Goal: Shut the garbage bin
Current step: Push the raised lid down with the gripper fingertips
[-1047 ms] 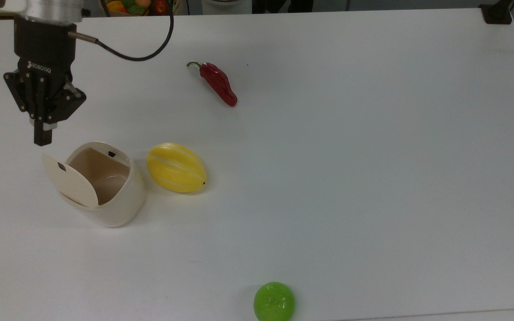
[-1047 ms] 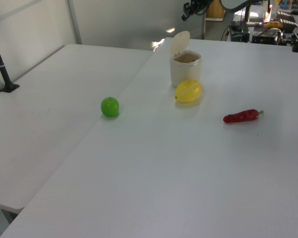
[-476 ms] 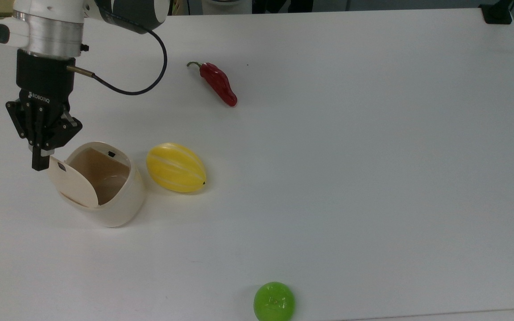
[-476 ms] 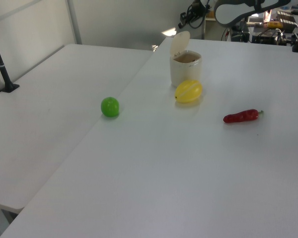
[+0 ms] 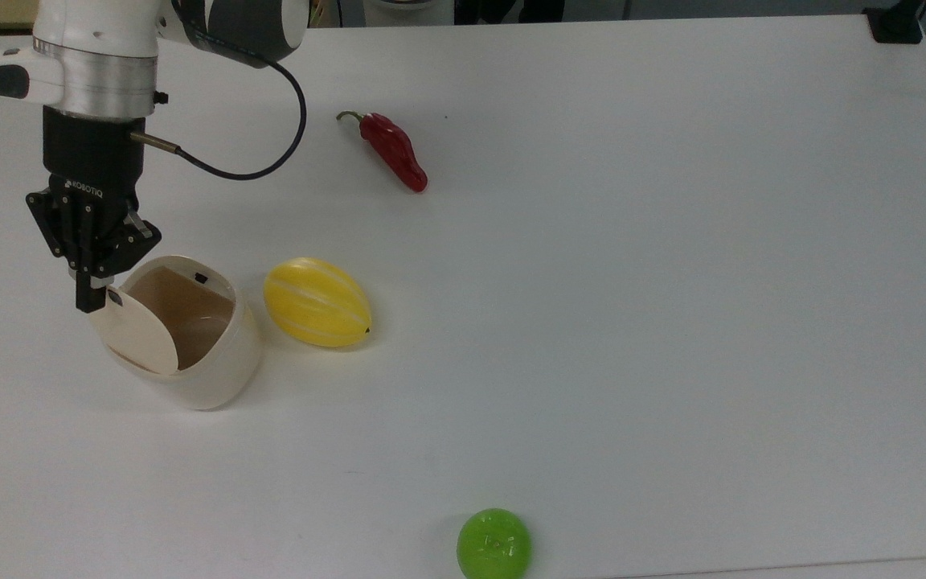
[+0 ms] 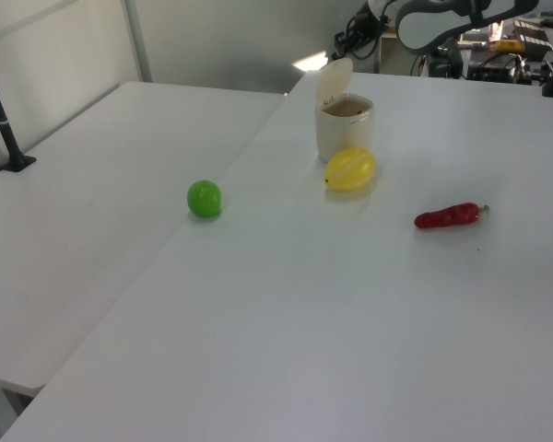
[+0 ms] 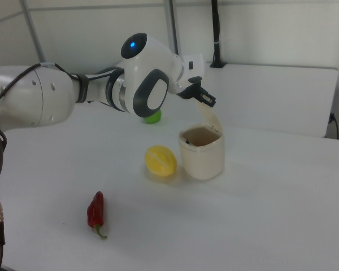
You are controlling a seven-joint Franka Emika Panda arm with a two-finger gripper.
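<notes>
Cream bin (image 5: 206,362) sits on the white table (image 5: 632,322), lid (image 5: 133,338) raised and tilted; we see the hollow inside. Our gripper (image 5: 92,301), fingers pressed together on nothing, touches the lid's upper edge. Yellow melon (image 5: 317,302) lies just beside the bin; red pepper (image 5: 393,150) and green ball (image 5: 493,544) well apart.

yellow melon (image 5: 317,302) just beside garbage bin (image 5: 214,370)

A white table (image 5: 672,322) stands before a pale grey wall (image 7: 271,28).
</notes>
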